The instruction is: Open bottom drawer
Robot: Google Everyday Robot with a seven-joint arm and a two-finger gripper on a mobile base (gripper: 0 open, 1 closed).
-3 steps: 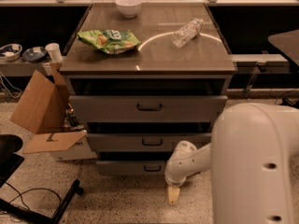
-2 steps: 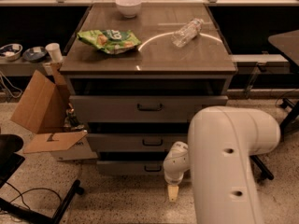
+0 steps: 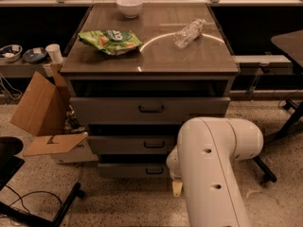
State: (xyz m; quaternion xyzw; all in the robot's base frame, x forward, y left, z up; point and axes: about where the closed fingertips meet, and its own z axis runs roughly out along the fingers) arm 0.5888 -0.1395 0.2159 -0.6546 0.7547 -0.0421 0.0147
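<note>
Bottom drawer (image 3: pixel 124 170), lowest of 3, hasn't budged. Nearest you, the arm (image 3: pixel 213 174) has swung left, while the claw (image 3: pixel 177 188) stays low by the drawer's right end, off its handle (image 3: pixel 155 170). You cannot tell whether it's released or clenched. No pull yet. On the desk (image 3: pixel 199 60): 1 bag (image 3: pixel 110 40), 1 bottle (image 3: pixel 188 32), 1 bowl (image 3: pixel 129 5).

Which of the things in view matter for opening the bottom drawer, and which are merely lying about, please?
For the job:
bottom drawer, with its black handle
gripper, low near the floor, just below and right of that handle

Lying about:
white bowl, chip bag and plastic bottle on the cabinet top
cardboard box on the left
</note>
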